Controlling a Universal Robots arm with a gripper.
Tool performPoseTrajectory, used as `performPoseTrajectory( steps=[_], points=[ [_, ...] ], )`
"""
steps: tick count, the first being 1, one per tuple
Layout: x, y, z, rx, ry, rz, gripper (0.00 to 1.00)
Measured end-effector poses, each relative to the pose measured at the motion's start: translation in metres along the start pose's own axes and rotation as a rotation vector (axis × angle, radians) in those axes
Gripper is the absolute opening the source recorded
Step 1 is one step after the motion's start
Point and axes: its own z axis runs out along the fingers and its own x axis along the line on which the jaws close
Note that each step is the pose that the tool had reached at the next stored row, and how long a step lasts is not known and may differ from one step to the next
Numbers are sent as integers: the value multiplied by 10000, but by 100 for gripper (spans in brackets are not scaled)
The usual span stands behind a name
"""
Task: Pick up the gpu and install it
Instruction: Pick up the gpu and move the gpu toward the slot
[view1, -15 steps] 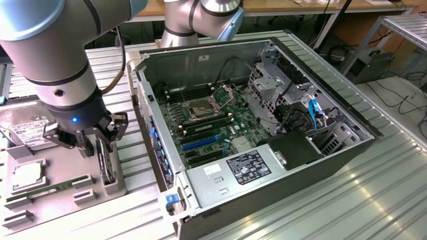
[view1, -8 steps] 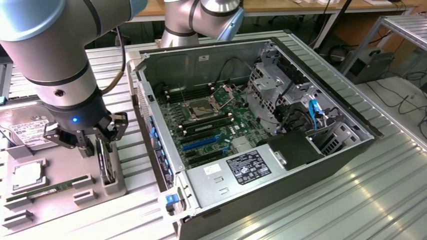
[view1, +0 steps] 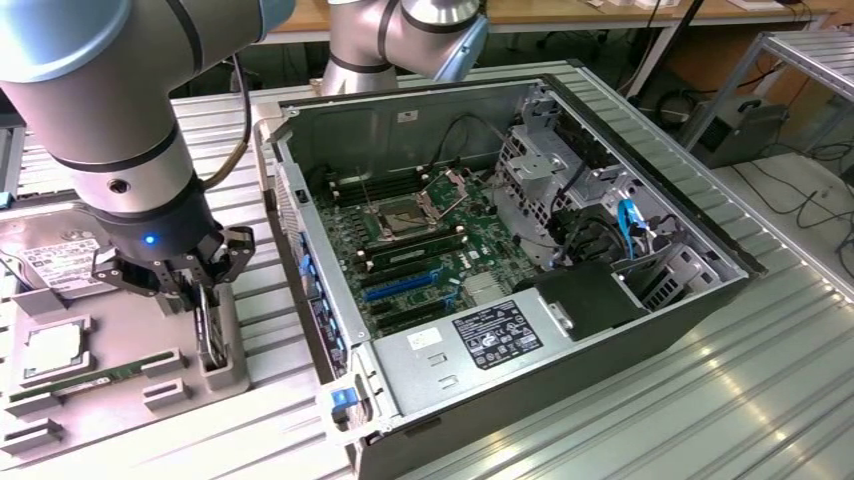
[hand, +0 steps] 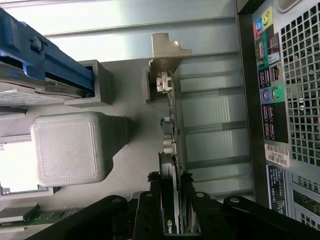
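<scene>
Slatted metal table (view1: 747, 400), open case (view1: 561, 400) beside tray (view1: 234, 375). Pick step: claw (hand: 171, 187) narrow, pinching gpu (hand: 169, 135) upright in tray slot; clearing slot calls for straight lift

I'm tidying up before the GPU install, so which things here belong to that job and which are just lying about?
Job: gpu, gripper, open PC case, blue slot on its board.
Lying about: hard drive, RAM stick.
</scene>
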Motion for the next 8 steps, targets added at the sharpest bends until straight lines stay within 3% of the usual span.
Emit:
performPoseTrajectory(
  steps=[8],
  points=[
    [-42, 5, 3, -9, 30, -333, 27]
  ],
)
